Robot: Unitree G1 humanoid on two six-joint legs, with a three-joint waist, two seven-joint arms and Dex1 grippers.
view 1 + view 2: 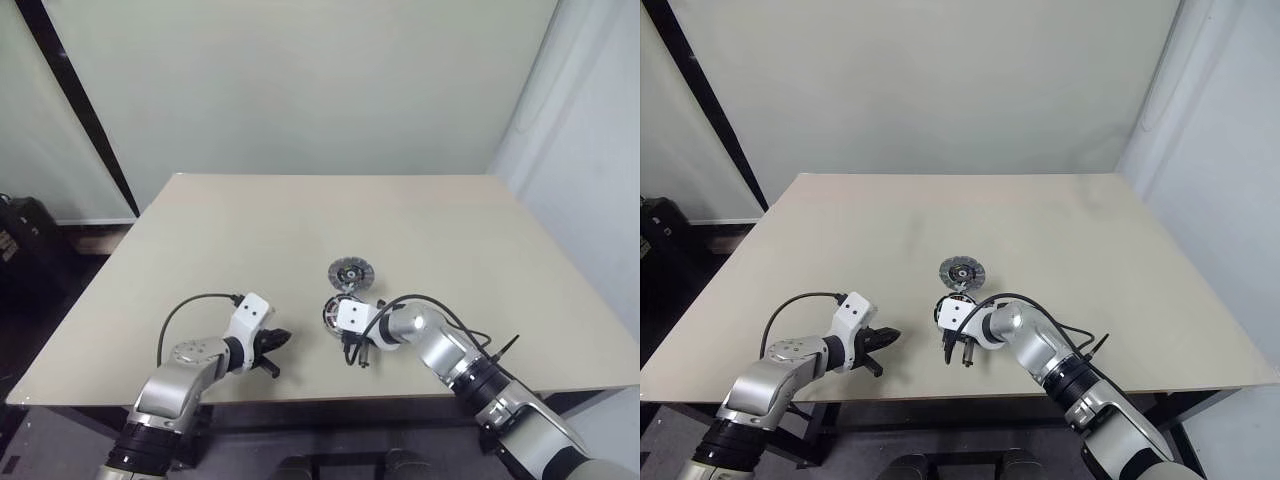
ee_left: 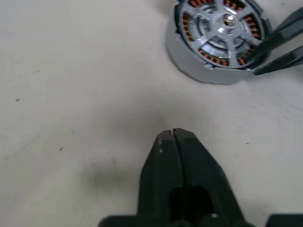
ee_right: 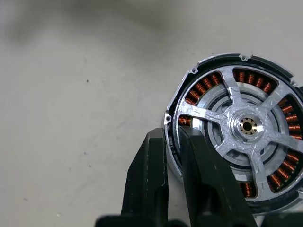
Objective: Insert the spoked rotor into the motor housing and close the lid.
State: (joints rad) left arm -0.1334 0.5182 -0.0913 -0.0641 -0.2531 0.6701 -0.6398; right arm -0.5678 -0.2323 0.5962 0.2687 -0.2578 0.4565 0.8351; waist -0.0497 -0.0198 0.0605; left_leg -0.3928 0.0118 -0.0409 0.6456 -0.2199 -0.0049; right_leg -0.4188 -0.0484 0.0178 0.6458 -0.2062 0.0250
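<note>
1. The motor housing [image 3: 236, 127] lay on the beige table [image 1: 300, 220], near the front edge and a little to the right of the middle.
2. The spoked rotor [image 3: 246, 124] sat inside it: its pale metal spokes crossed over the ring of copper-brown windings [image 3: 246, 75] and met at a small brass centre.
3. The right gripper [image 3: 177, 139] was clamped on the rim of the motor housing, one black finger outside the wall and the other inside, over the windings.
4. The right arm and its white wrist block [image 1: 352, 316] covered a part of the housing in the head views.
5. The lid [image 1: 350, 271] lay flat on the table just behind the housing, joined to it at the edge, with its dark hub upward.
6. The left gripper [image 2: 173, 135] stood above the bare table to the left of the housing, well apart from it; its two fingers were pressed together with nothing between them.
7. A black cable [image 1: 190, 305] looped from the left wrist over the table.
8. Behind the table stood a pale wall [image 1: 300, 80] with a dark slanted strip [image 1: 80, 110] on the left.
</note>
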